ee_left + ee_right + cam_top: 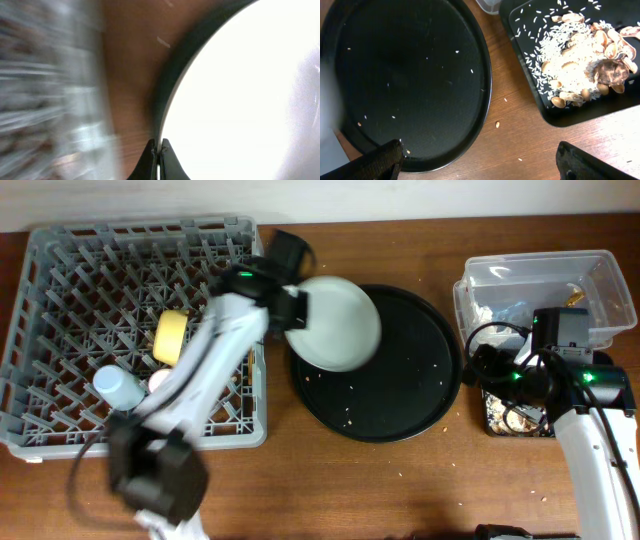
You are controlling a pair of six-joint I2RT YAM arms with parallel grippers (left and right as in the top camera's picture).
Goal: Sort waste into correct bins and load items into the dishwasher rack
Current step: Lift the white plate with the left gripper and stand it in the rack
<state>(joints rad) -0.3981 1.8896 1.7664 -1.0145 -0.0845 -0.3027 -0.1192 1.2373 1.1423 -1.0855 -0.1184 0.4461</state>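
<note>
My left gripper (296, 312) is shut on the rim of the round white plate (338, 322), holding it over the left edge of the round black tray (420, 400); the wrist view shows its jaws (159, 150) pinching the plate (240, 90). The grey dishwasher rack (60, 280) holds the yellow bowl (172, 336), the light-blue cup (118, 387) and a pale cup (158, 381). My right gripper (480, 160) is open and empty above the table between the round tray (410, 75) and the black rectangular tray (560, 112) of food scraps (580, 65). The clear tub (545, 285) holds paper and a wrapper.
The rack fills the left of the table. The round black tray, dotted with crumbs, lies in the middle. The clear tub and the black rectangular tray (495, 425) stand at the right. Crumbs lie on the wood (497, 124).
</note>
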